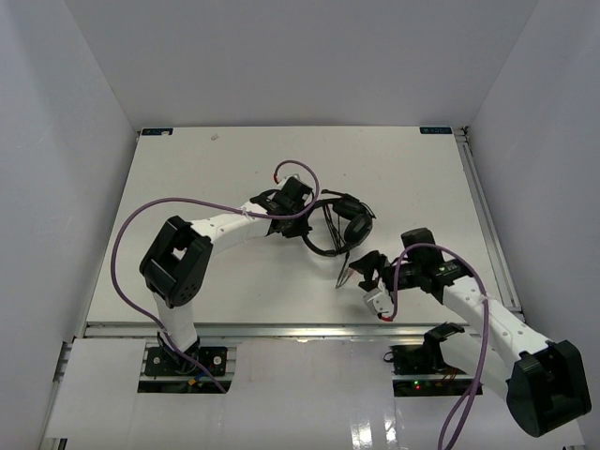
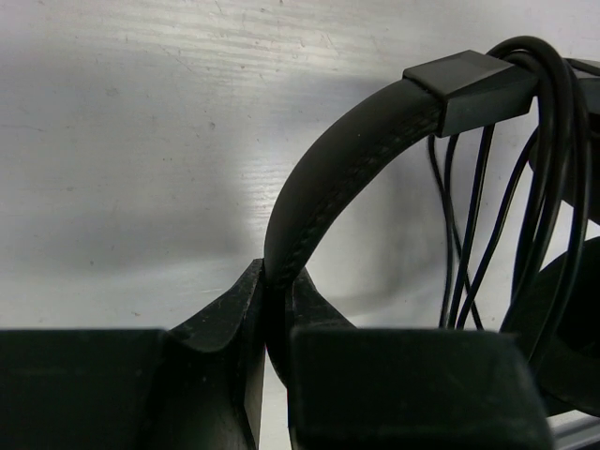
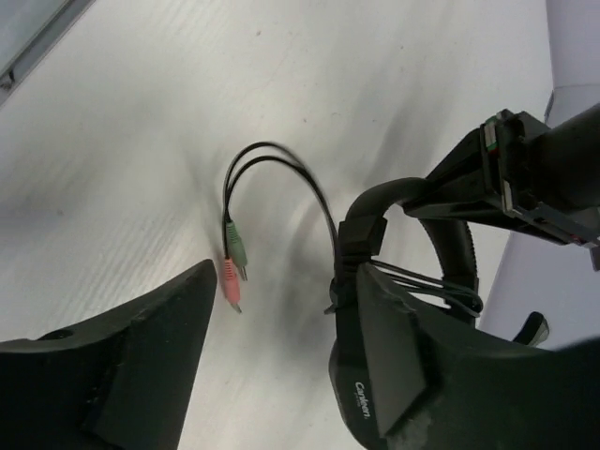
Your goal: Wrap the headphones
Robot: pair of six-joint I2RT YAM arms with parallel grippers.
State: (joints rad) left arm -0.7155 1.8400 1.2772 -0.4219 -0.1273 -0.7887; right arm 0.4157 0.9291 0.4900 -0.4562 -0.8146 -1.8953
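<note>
Left end effector (image 2: 277, 309): clenched on the headphones (image 2: 349, 159) headband, mid-counter (image 1: 187, 178).
Right end effector (image 3: 286, 281): released, just beside the ear cups.
Cord (image 2: 555, 122): draped over headband; plugs (image 3: 234, 267) on counter just left of right fingers.

Headphones (image 1: 339, 225) on the table (image 1: 216, 178), cord (image 3: 281, 164) end out front.
The headphones are near the table's middle. The left gripper (image 1: 298, 217) is at their left, with the headband (image 2: 328, 178) between its fingers. The cord is looped around the headband beside one cup. Its end runs forward to the plugs (image 3: 234, 267), which lie on the table just left of the right gripper (image 1: 361, 267).
</note>
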